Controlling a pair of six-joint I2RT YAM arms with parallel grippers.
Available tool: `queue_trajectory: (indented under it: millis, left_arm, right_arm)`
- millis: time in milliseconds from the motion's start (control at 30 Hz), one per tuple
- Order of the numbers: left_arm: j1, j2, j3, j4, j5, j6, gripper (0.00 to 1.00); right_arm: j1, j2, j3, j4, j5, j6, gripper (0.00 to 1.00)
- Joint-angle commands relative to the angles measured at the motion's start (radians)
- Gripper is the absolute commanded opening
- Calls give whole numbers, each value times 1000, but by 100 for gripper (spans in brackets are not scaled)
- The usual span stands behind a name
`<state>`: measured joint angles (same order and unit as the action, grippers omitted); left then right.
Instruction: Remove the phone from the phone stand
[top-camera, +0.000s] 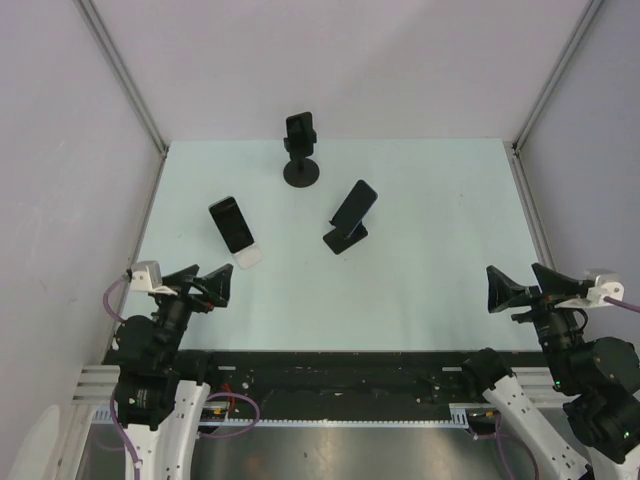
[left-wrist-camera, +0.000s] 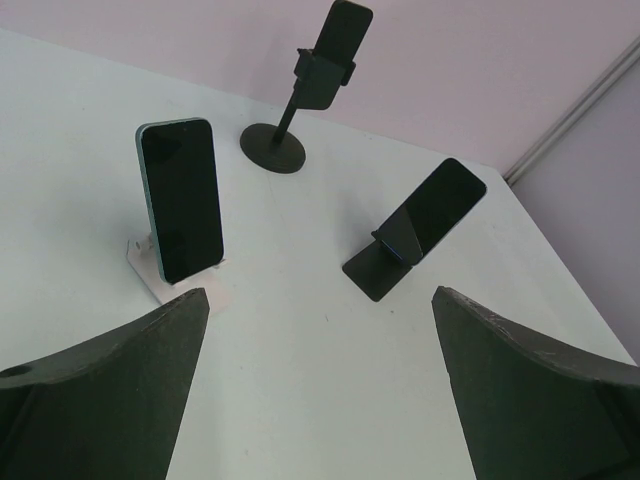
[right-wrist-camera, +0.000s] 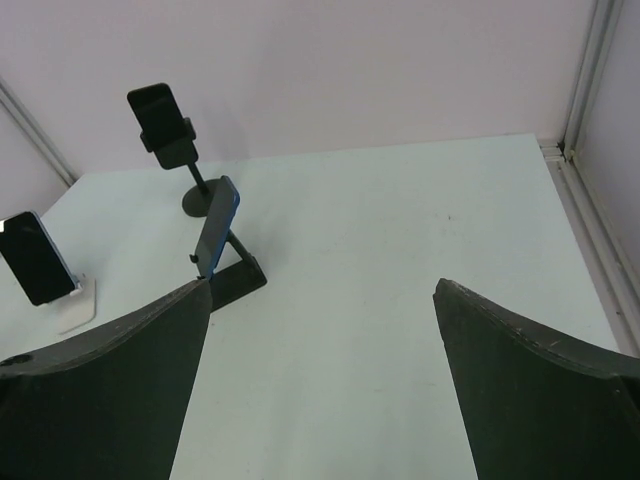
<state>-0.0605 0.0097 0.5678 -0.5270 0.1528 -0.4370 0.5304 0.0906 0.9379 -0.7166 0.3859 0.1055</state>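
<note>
Three dark phones stand on stands on the pale table. One phone leans on a white stand at the left. One phone leans on a black folding stand in the middle. One phone is clamped on a tall black stand with a round base at the back. My left gripper is open and empty near the front left, short of the white stand. My right gripper is open and empty at the front right. In the left wrist view my left gripper frames bare table below the phones.
Pale walls with metal corner posts close the table on three sides. The black rail with cables runs along the near edge between the arm bases.
</note>
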Motion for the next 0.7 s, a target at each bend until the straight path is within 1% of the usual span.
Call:
queue_trajectory:
  millis: [0,200,300,367,433,467,533,567,633,667]
  left_arm:
    - [11,-108,-9,10,14,-8,100]
    - [11,-85,-5,12,33,-3,100]
    - [11,-91,-5,10,30,-2,100]
    - [11,-85,-3,10,27,0,100]
    - [11,-71,-2,12,37,4,100]
    - [11,-57,0,13,44,6,100]
    - [11,-44,1,13,65,11,100]
    - [11,-40,1,13,73,14,100]
    - [11,-33,1,13,85,14,100]
    - [11,-31,0,13,90,15,100]
  right_arm:
    - [5,54,-5,40,-28,37,100]
    - [6,141,-10,43,-113,100,100]
    - [5,225,-11,48,-156,103,100]
    - [5,313,-11,52,-174,138,100]
    - [5,380,-19,81,-241,183,100]
    - [6,458,-22,94,-272,206,100]
    - [5,533,-22,140,-311,262,100]
    - [5,611,-22,160,-340,282,100]
    - [3,688,-28,235,-366,309,100]
    - [3,752,-30,265,-375,330,100]
